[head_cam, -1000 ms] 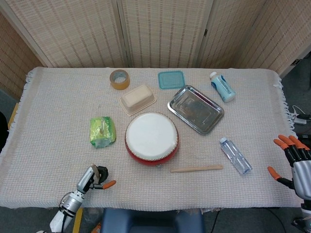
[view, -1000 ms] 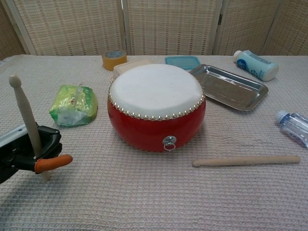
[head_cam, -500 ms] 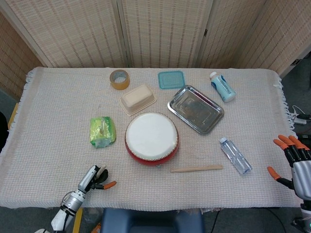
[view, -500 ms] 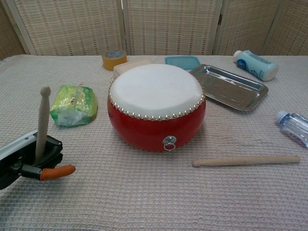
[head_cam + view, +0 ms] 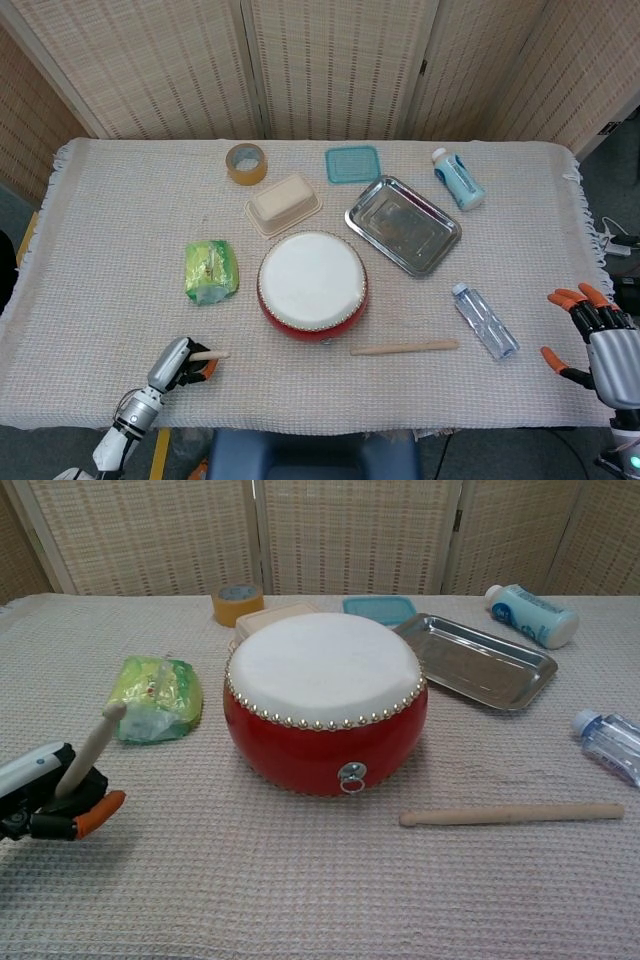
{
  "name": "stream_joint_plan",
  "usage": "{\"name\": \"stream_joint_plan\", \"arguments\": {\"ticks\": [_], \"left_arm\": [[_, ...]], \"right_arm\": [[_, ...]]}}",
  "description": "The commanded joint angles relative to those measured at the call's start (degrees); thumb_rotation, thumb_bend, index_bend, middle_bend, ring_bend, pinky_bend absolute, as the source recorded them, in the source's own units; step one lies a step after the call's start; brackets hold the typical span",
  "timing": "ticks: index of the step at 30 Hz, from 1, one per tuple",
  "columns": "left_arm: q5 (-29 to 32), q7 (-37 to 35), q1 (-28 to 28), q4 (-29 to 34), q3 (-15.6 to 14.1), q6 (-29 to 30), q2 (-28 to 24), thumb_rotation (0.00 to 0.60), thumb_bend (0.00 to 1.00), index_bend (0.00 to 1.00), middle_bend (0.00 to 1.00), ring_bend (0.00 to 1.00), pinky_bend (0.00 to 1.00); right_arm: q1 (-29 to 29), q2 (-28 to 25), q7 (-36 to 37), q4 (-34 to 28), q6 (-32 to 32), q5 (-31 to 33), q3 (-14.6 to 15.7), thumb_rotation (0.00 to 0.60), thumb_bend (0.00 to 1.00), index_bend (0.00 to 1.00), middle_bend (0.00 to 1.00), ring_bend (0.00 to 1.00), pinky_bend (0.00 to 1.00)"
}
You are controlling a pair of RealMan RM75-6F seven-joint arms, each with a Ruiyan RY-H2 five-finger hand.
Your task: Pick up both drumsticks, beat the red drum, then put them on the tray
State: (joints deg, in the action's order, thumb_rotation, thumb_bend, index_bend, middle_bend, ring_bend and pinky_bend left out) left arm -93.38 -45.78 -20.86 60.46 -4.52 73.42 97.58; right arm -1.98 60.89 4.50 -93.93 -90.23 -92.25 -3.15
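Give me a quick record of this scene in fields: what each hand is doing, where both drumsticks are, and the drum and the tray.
left hand: left hand grips one drumstick, tip tilted up toward the drum
right hand: right hand at the table's right edge, fingers spread, holding nothing
second drumstick: second drumstick lies flat on the cloth in front of the drum, to its right
red drum: red drum upright at table centre
tray: metal tray behind and right of the drum, nothing in it

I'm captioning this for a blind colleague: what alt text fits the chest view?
A red drum sits mid-table; the left hand at the near left edge grips one drumstick, tilted toward the drum. A second drumstick lies flat in front of the drum, and a metal tray sits behind to the right.
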Motion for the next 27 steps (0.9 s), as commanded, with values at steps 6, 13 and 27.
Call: {"name": "stream_joint_plan", "arguments": {"ticks": [6,13,27], "left_arm": [[-0.05,20.29,0.45,7.3,2.99,5.36,-9.0,0.6,0.57,1.0,1.0,1.0,1.0],[1.57,31.79,0.92,19.83,4.51,5.85,-17.84,0.6,0.55,1.0,1.0,1.0,1.0],[1.13,35.13,2.16,24.86,3.55,5.99,-21.46,0.6,0.53,1.0,1.0,1.0,1.0]], "right_arm": [[-8.53,0.85,-2.56,-4.14,15.2,-1.57,1.68,0.6,0.13,0.38,0.25,0.15,0.32],[-16.22,8.77,-8.58,-3.21,26.96,1.17,0.48,0.6,0.13,0.38,0.25,0.15,0.32],[-22.5,23.17,-23.9,4.54,33.6,6.16,0.05,0.6,0.2,0.47,0.25,0.13,0.32]]}}
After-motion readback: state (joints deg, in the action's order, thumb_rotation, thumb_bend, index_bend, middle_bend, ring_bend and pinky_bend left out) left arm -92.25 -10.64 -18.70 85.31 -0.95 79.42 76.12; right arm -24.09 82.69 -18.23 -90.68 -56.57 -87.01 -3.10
